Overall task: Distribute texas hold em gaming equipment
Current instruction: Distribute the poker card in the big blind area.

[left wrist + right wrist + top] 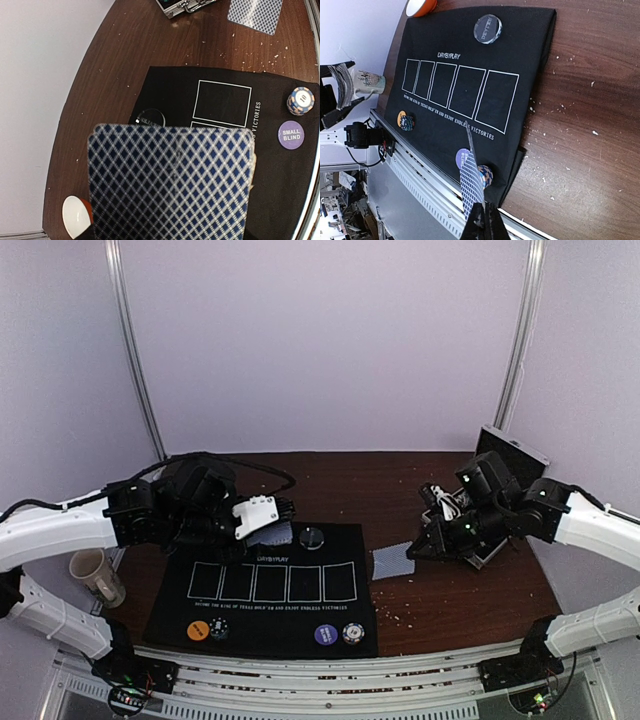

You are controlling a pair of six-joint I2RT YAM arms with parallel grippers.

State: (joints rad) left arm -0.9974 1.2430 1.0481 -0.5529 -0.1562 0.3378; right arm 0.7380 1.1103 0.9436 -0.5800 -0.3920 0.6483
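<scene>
Nearest me, along the front edge of the black mat (170, 615), I see four chips in two pairs: an orange chip (197, 631) touching a dark chip (218, 626) on the left, and a purple chip (325, 634) marked SMALL BLIND just beside a black-and-white chip (352, 633) on the right. A beige mug (97, 575) stands off the mat's left edge. Beyond the chips, five white-outlined boxes run across the mat. To the right of the mat, over bare wood, my right gripper (481, 214) is pinched narrow on a single card (470, 182), seen nearly edge-on from its wrist camera (the blue lattice back just shows). My left gripper (286, 508) hangs over the mat's far left part, clamped on a pack of cards (170, 182) whose patterned back fills its wrist view. Just past the pack, the clear round disc (312, 537) lies on the mat near its far edge. A red-and-white bowl (420, 6) sits at the far left corner, and a metal case (185, 5) lies farther off on the wood.
</scene>
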